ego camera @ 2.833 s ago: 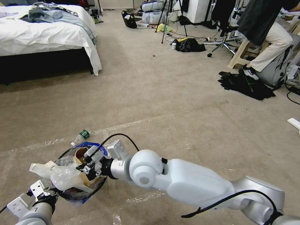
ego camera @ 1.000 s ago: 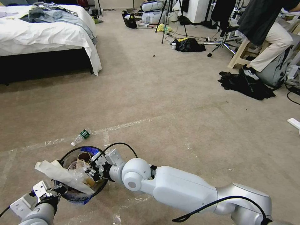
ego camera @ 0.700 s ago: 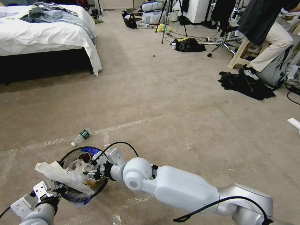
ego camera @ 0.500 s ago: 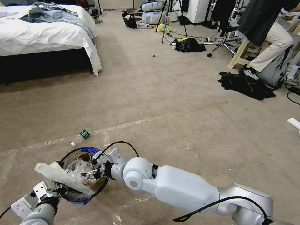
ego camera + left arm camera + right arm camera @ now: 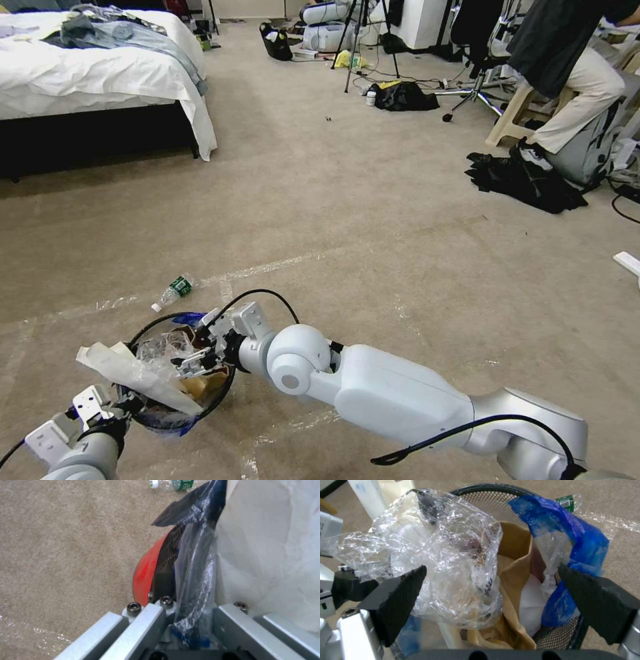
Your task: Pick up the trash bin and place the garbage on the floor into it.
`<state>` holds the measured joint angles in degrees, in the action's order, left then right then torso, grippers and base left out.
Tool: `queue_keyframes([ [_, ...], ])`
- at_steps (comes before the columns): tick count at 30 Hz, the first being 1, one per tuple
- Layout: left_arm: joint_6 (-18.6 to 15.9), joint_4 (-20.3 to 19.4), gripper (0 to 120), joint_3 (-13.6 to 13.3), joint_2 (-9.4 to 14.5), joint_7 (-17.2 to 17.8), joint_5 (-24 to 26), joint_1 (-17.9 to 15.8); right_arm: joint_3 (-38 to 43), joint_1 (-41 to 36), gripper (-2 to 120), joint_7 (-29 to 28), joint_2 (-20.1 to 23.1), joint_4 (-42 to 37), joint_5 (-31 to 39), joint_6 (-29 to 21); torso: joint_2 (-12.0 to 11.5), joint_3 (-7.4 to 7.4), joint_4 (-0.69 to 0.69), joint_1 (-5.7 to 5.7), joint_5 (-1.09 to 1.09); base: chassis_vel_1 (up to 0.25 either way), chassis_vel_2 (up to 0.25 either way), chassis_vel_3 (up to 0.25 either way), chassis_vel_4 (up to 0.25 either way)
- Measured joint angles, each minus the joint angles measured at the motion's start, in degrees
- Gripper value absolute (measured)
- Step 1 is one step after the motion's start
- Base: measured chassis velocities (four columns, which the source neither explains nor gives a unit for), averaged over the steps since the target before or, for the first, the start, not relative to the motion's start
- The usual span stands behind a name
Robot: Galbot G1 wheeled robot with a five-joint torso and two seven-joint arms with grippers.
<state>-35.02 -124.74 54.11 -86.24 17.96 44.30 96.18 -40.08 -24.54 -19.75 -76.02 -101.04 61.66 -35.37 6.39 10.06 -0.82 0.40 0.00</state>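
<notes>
Head view: the right gripper [image 5: 190, 361] hovers, jaws apart, over the trash bin [image 5: 175, 373], on the floor [image 5: 373, 253].

Left wrist: the left gripper [image 5: 186, 620] clamps the bin's rim.

Right wrist: crumpled plastic [image 5: 436, 562] bulges up; pressing it deeper seems wise.

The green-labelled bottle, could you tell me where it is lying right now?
In the head view, the bottle lies on the floor to the robot's left, just beyond the trash bin.
</notes>
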Motion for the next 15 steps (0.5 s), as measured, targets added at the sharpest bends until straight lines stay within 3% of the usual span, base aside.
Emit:
queue_keyframes([
  [15, -0.1, -0.2, 0, 0.1, 0.1, 0.0, 0.1, 0.1, 2.8, 0.7, 100, -0.1, 1.3, -2.3, -0.3, 0.0, 0.0, 0.00, 0.00, 0.00, 0.00, 0.000, 0.000, 0.000, 0.000],
])
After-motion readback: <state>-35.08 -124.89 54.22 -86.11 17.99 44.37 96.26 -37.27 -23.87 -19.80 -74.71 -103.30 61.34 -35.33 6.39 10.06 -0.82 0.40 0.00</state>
